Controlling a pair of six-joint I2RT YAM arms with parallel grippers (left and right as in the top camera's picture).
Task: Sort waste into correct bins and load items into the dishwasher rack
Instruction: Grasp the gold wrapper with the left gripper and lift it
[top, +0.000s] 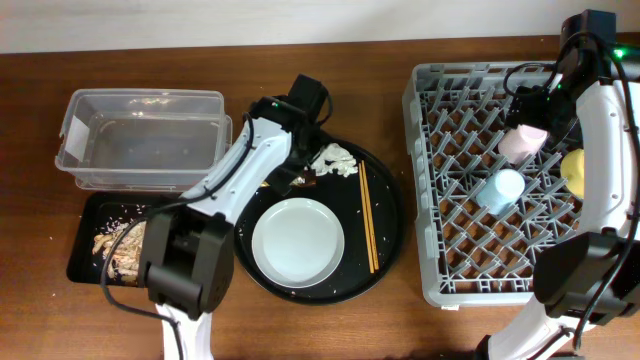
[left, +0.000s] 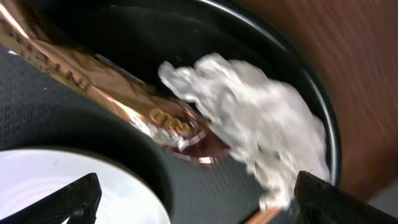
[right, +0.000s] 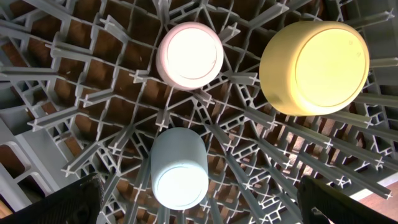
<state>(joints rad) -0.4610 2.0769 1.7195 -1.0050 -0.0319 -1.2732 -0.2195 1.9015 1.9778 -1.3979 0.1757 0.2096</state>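
The left hand (left: 196, 190) hung over the far part of the round black tray (top: 395, 245), which sat near the middle of the counter (top: 250, 60). Its fingers (left: 65, 199) stood wide apart and gripped nothing. In the wrist view the crumpled white tissue (left: 249, 124) lay just ahead of the gap between them, closer to the right finger. The brown-and-gold snack wrapper (left: 118, 87) ran off to the left, and its near end touched the tissue. Both rested on the tray, apart from the hand.

The pale grey plate (top: 298, 240) lay on the near half of the same tray. The wooden chopsticks (top: 368, 220) lay along its right side, running from the far edge toward the near edge.

The clear tub (top: 70, 135) stood by the far-left corner of the counter. The shallow black tray (top: 82, 262) sat just beside it toward the near edge and held the beige food scraps (top: 120, 245).

The dishwasher rack (top: 422, 200) filled the right side of the counter. The right hand (right: 200, 193) hovered above its far-right part with its fingers spread wide and empty. Below that hand and clear of it, the pink cup (right: 189, 55) sat among the pegs. The blue cup (right: 179, 168) lay just beside it toward the near edge. The yellow bowl (right: 314, 59) lay near the rack's right wall.
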